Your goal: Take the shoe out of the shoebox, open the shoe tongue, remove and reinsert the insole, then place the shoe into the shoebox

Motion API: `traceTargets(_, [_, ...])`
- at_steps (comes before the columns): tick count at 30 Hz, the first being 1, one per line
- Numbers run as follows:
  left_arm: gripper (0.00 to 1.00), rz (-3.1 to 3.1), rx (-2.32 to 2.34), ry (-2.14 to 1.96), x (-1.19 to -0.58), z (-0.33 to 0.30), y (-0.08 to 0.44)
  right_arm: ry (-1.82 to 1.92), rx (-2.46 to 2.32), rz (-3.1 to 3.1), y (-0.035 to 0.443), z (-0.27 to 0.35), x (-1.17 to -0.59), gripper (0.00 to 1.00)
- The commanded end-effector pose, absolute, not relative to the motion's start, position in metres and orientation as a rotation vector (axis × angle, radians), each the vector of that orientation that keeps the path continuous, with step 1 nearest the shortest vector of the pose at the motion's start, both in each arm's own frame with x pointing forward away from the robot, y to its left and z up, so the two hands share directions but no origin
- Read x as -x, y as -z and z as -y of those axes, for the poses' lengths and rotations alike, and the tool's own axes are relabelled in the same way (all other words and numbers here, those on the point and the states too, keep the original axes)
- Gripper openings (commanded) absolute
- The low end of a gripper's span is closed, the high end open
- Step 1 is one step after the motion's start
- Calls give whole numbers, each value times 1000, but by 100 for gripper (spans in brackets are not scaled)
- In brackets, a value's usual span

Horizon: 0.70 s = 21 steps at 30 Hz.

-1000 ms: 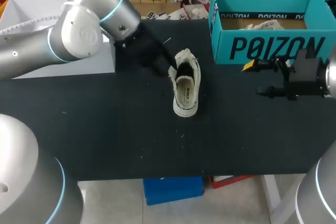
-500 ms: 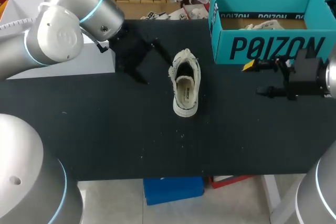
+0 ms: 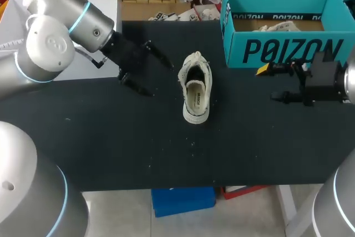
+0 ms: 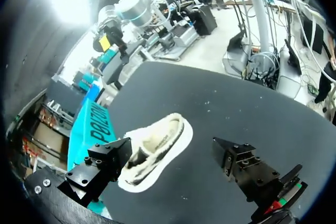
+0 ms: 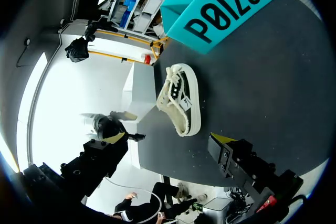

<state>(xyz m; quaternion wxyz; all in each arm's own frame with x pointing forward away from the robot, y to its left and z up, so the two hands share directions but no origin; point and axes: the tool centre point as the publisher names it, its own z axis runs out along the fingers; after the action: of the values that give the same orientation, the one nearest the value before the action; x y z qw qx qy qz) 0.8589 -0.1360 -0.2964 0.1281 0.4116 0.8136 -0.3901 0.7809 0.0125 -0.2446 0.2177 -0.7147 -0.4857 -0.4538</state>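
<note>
A cream sneaker (image 3: pixel 195 87) with a dark inside lies on the black table, heel toward the front edge. My left gripper (image 3: pixel 157 77) hovers just to its left, open and holding nothing. In the left wrist view the sneaker (image 4: pixel 155 148) lies ahead of the open gripper (image 4: pixel 170 150), clear of both fingers. The teal shoebox (image 3: pixel 280 51) stands open at the back right with something pale inside. My right gripper (image 3: pixel 269 84) waits open in front of the box, right of the shoe. In the right wrist view the sneaker (image 5: pixel 181 100) and shoebox (image 5: pixel 226 11) lie ahead of that open gripper (image 5: pixel 168 140).
A white box (image 3: pixel 108 4) stands at the table's back left, behind my left arm. Bare black tabletop (image 3: pixel 166 148) stretches between the shoe and the front edge.
My left gripper has opened, let go of the shoe's side and drawn back to the left. The shoe stays where it was. The right arm has not moved.
</note>
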Motion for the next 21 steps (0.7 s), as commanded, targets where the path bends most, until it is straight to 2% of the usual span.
traceTargets(1, [100, -2534, -743, 1256, -845, 118, 287, 1255, 1981, 1345, 244, -13, -781, 100])
traceTargets(12, [100, -2746, -275, 1146, -826, 77, 280, 1255, 1981, 1345, 244, -13, -781, 100])
traceTargets(21, [100, -2745, -85, 1081, -831, 48, 273, 1255, 1981, 1345, 244, -13, -781, 100])
